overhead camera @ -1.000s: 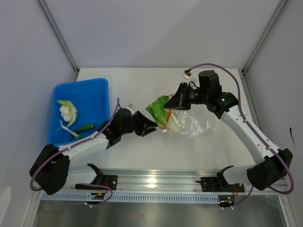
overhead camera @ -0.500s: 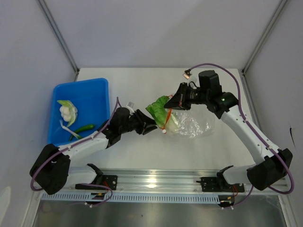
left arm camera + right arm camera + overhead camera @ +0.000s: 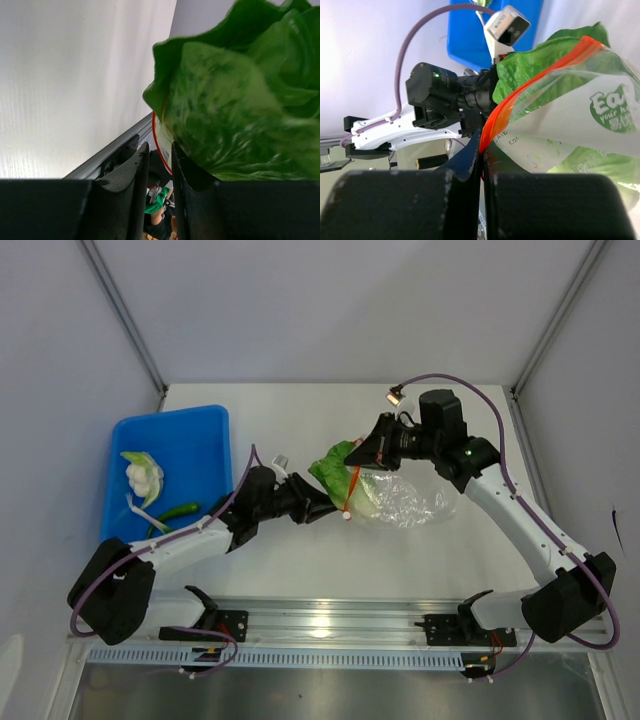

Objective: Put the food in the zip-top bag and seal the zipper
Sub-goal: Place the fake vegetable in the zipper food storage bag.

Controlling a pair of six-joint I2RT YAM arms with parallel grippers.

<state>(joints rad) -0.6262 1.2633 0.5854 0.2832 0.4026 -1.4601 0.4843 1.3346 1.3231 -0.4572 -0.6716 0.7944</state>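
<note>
From above, the task is partway: one broad green lettuce-like toy leaf (image 3: 335,464) sits at the mouth of the clear crinkly zip-top bag (image 3: 408,502), whose mouth is held up well above the white surface (image 3: 300,410) in the middle of the frame, partly inside and partly sticking out to the upper left. The orange-red zipper strip (image 3: 352,486) is unsealed. A pale white-and-green leafy piece (image 3: 141,473), a slim green chilli (image 3: 179,509) and thin stalks lie in the blue plastic bin (image 3: 205,430) at the left, not yet bagged. The left arm reaches from the lower left, low and nearly flat, its left pincer (image 3: 325,508) just beside the bag's mouth. The right arm rises from the lower right and bends back towards the centre, its right pincer (image 3: 362,462) at the upper end of the strip. In the left wrist view the leaf (image 3: 240,100) fills the upper right, with the strip (image 3: 156,142) curving down beside it. The left pincer (image 3: 160,148) shows only a narrow gap between its jaws, and whether thin film is pinched there I cannot tell. In the right wrist view the right pincer (image 3: 482,146) is closed tight on the strip (image 3: 540,75), lifting the mouth of the bag (image 3: 580,120). The leaf (image 3: 535,62) pokes out above and shows green through the plastic at lower right.
</note>
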